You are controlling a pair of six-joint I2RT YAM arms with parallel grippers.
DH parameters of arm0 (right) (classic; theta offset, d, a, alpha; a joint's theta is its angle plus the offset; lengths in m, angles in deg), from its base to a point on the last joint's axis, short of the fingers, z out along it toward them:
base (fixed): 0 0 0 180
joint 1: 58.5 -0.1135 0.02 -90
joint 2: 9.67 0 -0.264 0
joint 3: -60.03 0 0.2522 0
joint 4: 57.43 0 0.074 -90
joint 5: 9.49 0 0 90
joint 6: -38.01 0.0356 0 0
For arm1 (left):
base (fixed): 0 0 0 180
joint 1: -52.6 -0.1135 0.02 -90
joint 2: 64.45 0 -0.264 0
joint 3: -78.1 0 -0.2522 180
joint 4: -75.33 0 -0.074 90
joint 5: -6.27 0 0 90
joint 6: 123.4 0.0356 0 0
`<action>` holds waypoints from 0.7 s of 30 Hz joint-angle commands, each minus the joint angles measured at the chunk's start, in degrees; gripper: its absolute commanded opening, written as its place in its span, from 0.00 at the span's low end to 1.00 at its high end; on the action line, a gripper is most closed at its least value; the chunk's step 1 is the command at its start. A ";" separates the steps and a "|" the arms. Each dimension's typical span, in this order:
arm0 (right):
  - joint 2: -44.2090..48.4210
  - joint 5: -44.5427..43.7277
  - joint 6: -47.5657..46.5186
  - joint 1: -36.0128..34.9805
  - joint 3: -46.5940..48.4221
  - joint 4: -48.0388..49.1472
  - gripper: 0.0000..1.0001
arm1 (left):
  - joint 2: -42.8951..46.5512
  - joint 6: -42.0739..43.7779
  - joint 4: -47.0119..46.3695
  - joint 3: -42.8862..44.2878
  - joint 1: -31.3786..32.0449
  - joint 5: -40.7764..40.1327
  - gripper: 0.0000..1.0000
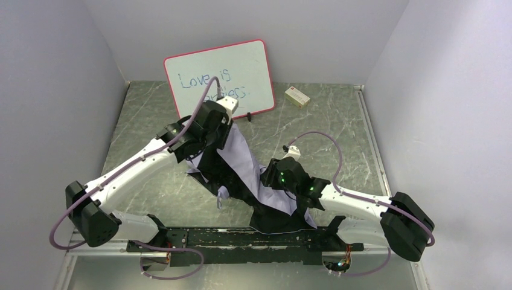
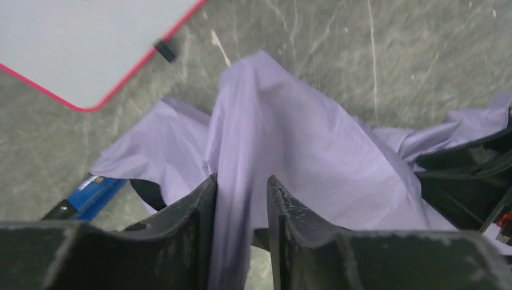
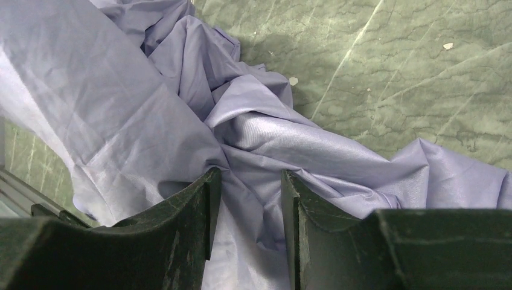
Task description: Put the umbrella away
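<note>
Top external view: the umbrella (image 1: 240, 158) sprawls half-collapsed on the green marbled worktop (image 1: 338, 121), crumpled matte lavender fabric over black lining, between both arms. Left jaws pinch a raised fabric ridge; right jaws pinch bunched, creased folds.

Umbrella (image 1: 241, 158): plain pale lavender fabric, black lining showing in folds.
Table (image 1: 338, 121): grey-green, marbled with pale veins and white flecks.
Whiteboard (image 1: 241, 63) at far edge: white face, red-pink frame, blue handwriting (lower line partly hidden).
Small box (image 1: 297, 96) near far right corner: cream, faint reddish marking.
Left arm (image 1: 130, 172), right arm (image 1: 353, 202): white links, black joints; green lights on right one.
Cables (image 1: 329, 140): dusty mauve.
Blue object (image 2: 96, 192) under fabric edge (identity unclear).
</note>
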 commanded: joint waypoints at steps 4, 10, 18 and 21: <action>0.77 -0.51 -1.00 -0.45 0.47 -0.54 0.45 | -1.10 -3.88 -6.28 -8.84 -0.20 10.42 0.21; 0.99 -0.61 -0.84 -0.45 -0.05 -0.39 0.45 | -2.78 -7.32 -12.85 -18.24 -0.13 15.88 0.18; -0.12 -0.25 -1.85 -0.45 1.47 0.74 0.47 | -7.73 -9.59 -20.07 -23.51 0.18 23.38 0.16; 0.41 -0.37 -2.87 -0.45 2.51 0.81 0.50 | -9.04 -9.95 -21.87 -24.89 1.17 25.40 0.23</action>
